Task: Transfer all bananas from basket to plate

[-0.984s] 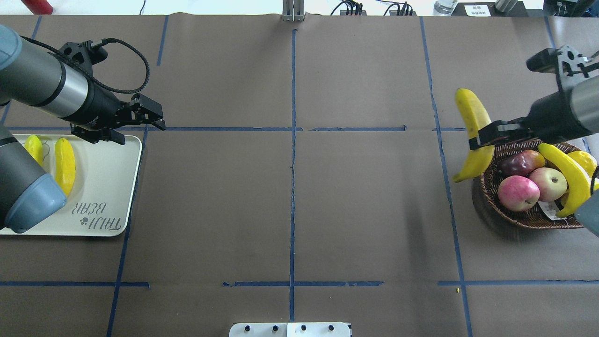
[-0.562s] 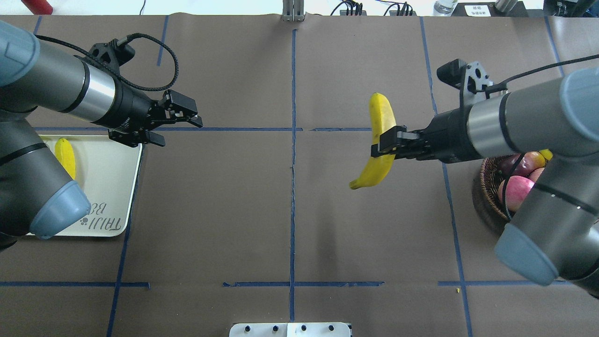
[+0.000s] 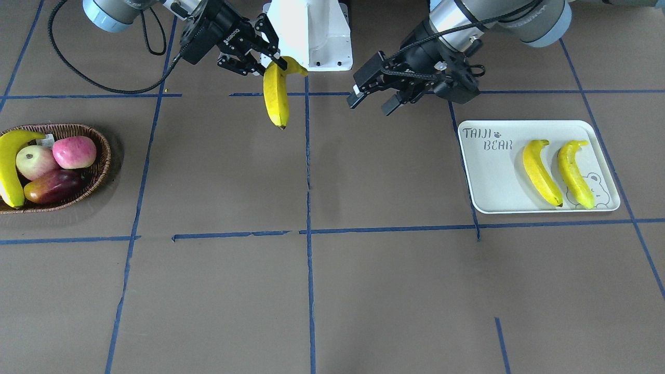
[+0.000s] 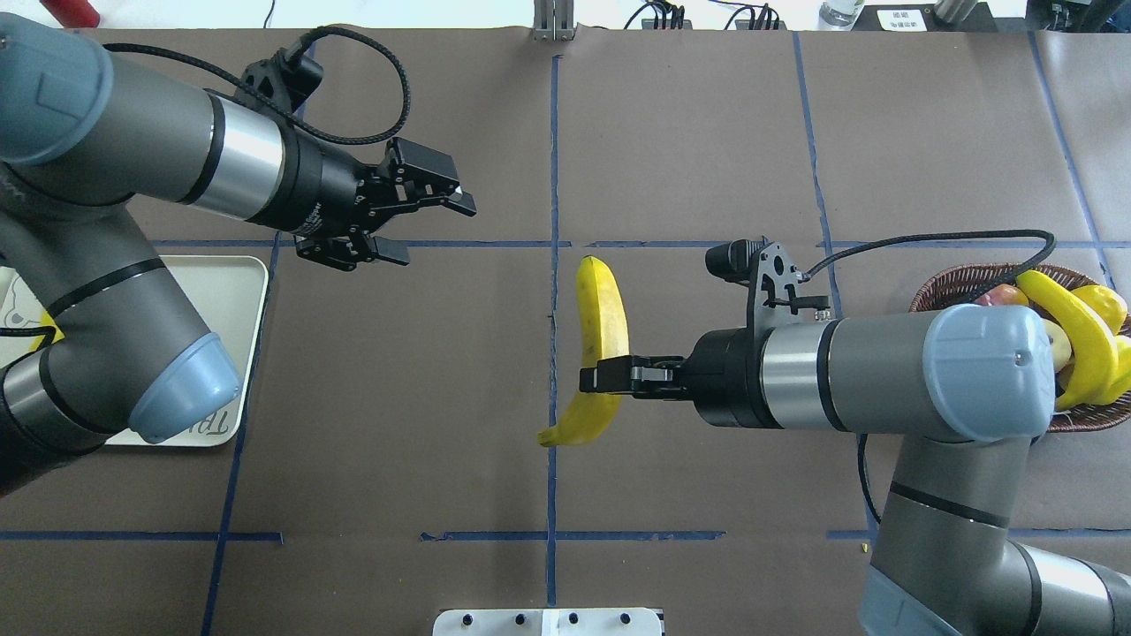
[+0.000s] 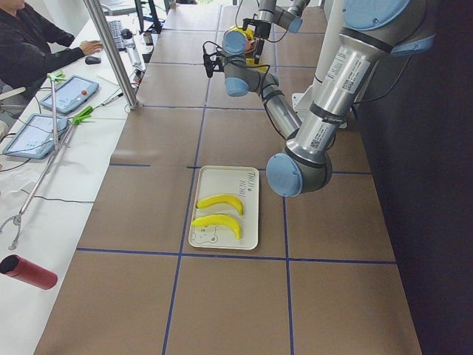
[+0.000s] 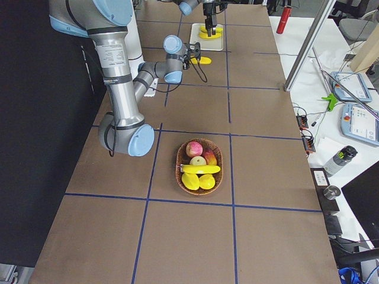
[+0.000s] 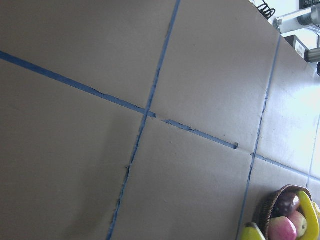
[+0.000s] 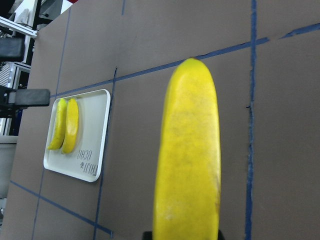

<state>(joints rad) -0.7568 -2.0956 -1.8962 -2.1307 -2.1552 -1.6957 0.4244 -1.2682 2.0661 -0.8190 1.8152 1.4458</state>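
Right gripper (image 4: 601,378): you had it clamped on a banana (image 4: 602,309), aloft near the table's centre.
Left gripper (image 4: 435,235): your fingers stood apart, empty.
Plate (image 3: 488,182): carried two bananas (image 3: 540,169).
Basket (image 3: 106,150): held another banana (image 3: 10,166).

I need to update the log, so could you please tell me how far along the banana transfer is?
Done: two bananas lie on the plate. In hand: a third banana hangs over mid-table in the right gripper, jaws shut on it; the left gripper is open and empty. Left: one banana shows in the basket.
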